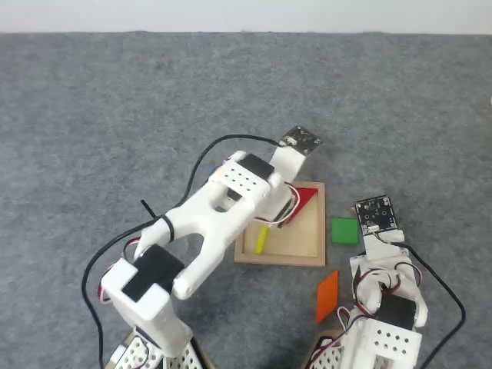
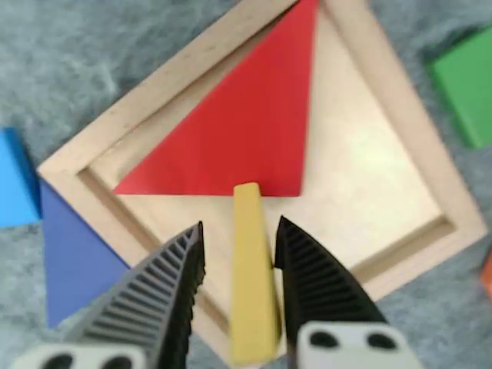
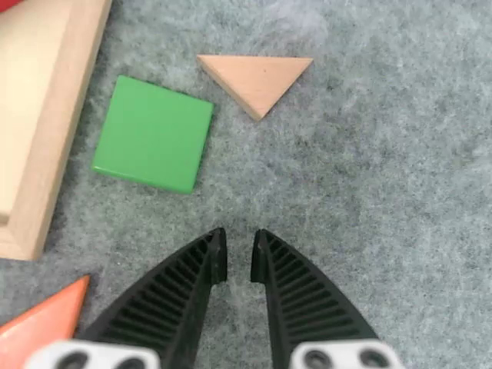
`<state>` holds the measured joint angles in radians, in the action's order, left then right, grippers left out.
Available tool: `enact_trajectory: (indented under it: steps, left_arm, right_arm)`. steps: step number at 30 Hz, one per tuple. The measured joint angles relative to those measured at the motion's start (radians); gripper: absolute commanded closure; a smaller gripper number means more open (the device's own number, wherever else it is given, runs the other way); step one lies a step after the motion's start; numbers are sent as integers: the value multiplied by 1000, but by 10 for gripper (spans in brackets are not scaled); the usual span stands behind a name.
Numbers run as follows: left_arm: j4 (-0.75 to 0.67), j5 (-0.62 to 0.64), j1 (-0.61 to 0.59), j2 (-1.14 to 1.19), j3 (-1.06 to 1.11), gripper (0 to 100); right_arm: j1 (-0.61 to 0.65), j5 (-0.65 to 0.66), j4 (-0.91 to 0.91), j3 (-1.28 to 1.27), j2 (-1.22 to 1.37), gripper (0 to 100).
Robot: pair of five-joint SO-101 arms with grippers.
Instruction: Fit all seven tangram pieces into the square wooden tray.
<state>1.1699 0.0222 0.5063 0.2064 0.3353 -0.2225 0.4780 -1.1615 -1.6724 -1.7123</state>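
The yellow piece (image 2: 252, 269) stands on edge inside the wooden tray (image 1: 292, 260), its end against a short side of the red triangle (image 2: 246, 131), probably to seat beside it. The left jaws straddle it, parted. The green square (image 1: 344, 231) lies on the surface (image 1: 115, 115) at the tray's 3 o'clock, with the right jaws nearby, nearly closed and empty.

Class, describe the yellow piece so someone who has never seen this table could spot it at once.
Find the square wooden tray on the grey carpet. Over it, next to the red triangle, the yellow piece stands between the left gripper's fingers. It alone is yellow and on edge.
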Motion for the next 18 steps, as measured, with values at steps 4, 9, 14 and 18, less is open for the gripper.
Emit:
enact_trajectory:
  steps: [4, 9, 14, 18]
  left_arm:
    - [0, -44, -43, 0, -8, 851]
    - [29, -101, -64, 0, -58, 850]
    - [49, -152, -61, 0, -69, 851]
    - [52, -195, -66, 0, -69, 852]
  right_arm:
    - [0, 0, 0, 0, 0, 933]
    - [0, 0, 0, 0, 0, 933]
    - [0, 0, 0, 0, 0, 933]
    - [0, 0, 0, 0, 0, 933]
